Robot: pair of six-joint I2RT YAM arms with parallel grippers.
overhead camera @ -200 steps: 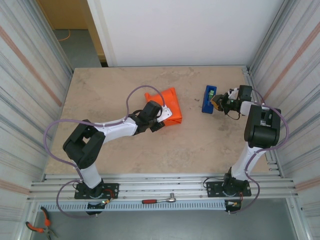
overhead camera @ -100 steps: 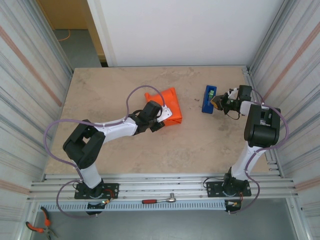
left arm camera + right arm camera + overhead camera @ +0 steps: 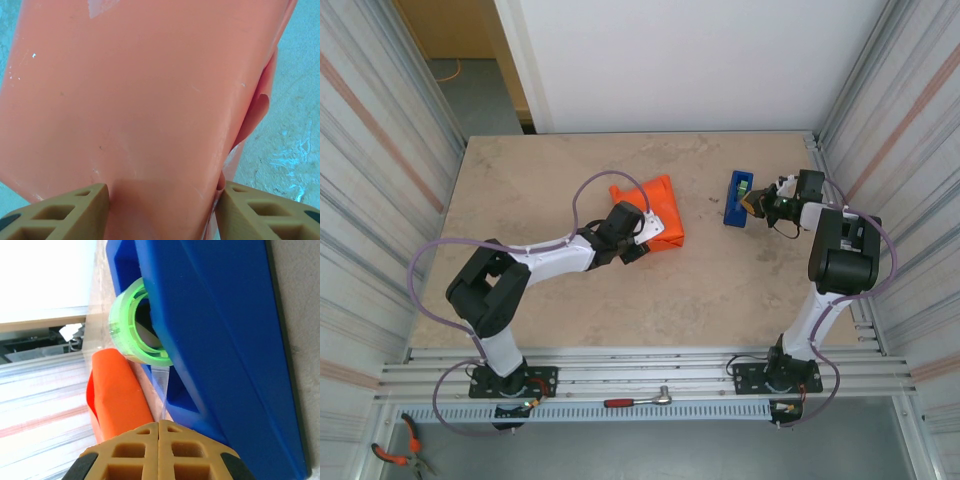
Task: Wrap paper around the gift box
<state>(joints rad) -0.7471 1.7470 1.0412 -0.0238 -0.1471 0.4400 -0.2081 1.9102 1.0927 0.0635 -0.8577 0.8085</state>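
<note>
Beige table (image 3: 540,180); orange paper (image 3: 657,208) bundle mid-table; blue tape dispenser (image 3: 736,200) right.

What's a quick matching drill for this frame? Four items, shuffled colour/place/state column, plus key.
Items
1. paper
2. tape dispenser
3. tape roll
4. right gripper

Descriptions
A. green, seated in the dispenser
B. fingers together on a clear tape strip
C. orange, between the fingers of the left gripper
D. blue, on the table next to the right gripper

Pairs: 1-C, 2-D, 3-A, 4-B
</note>
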